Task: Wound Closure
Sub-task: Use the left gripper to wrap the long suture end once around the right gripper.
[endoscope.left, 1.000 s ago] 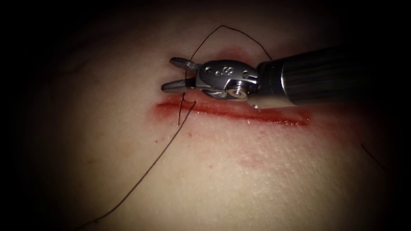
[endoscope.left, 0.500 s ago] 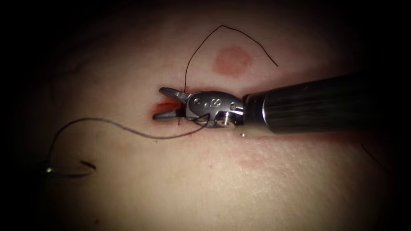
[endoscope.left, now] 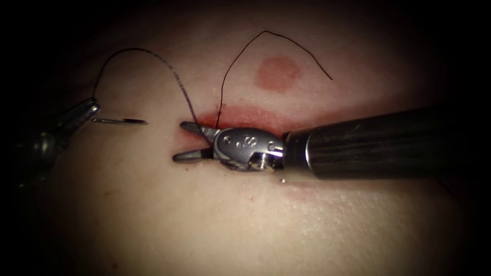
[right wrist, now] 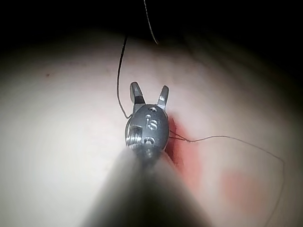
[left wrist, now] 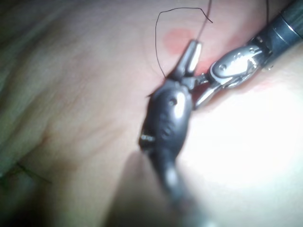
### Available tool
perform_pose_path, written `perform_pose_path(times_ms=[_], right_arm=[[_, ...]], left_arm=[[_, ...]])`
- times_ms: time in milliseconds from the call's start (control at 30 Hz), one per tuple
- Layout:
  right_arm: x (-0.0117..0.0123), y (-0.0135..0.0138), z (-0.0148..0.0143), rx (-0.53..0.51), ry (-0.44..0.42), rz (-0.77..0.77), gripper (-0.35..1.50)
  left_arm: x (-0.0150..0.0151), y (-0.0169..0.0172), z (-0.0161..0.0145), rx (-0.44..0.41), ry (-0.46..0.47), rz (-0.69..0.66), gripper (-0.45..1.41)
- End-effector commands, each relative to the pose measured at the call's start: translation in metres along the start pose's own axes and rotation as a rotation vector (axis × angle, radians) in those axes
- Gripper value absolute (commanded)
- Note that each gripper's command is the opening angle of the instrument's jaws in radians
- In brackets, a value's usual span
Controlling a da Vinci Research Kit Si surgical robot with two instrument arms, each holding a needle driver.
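Right end effector and shaft hide most of cut; needle faint, curve unreadable.

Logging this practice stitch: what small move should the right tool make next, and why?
Probably keep the right tool open and go on looping the thread around it: its jaws are open, holding nothing, with the thread passing around the outside by their base. The left tool holds the needle, out of the tissue.

Right tool over the cut's left end, jaws apart, holding nothing, thread passing around the outside of the tool. Left tool well to the left, needle at its tip, above the tissue. Another thread loop arching behind the cut.
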Motion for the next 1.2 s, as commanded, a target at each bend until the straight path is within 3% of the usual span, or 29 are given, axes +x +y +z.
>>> perform_pose_path(times_ms=[33,333,567,833,1067,1200], right_arm=[[-0.0003,-0.0008,0.0007,0.019,0.006,0.003,1.26],[0.0005,-0.0020,-0.0001,0.067,0.021,-0.006,1.26],[0.0014,-0.0030,-0.0006,0.082,0.056,-0.012,1.25],[0.0049,-0.0018,-0.0034,0.008,0.217,0.028,1.25],[0.0054,-0.0004,-0.0070,-0.110,0.279,0.060,1.25],[0.0050,0.0007,-0.0085,-0.181,0.320,0.078,1.25]], left_arm=[[-0.0016,0.0004,0.0009,0.003,-0.002,-0.002,-0.35],[-0.0069,-0.0017,0.0051,0.028,-0.092,0.111,-0.35],[-0.0120,-0.0040,0.0047,0.044,-0.176,0.173,-0.35],[-0.0191,-0.0036,0.0020,0.042,-0.310,0.288,-0.35],[-0.0208,-0.0020,-0.0023,0.029,-0.362,0.338,-0.35],[-0.0210,-0.0009,-0.0063,0.026,-0.397,0.348,-0.35]])
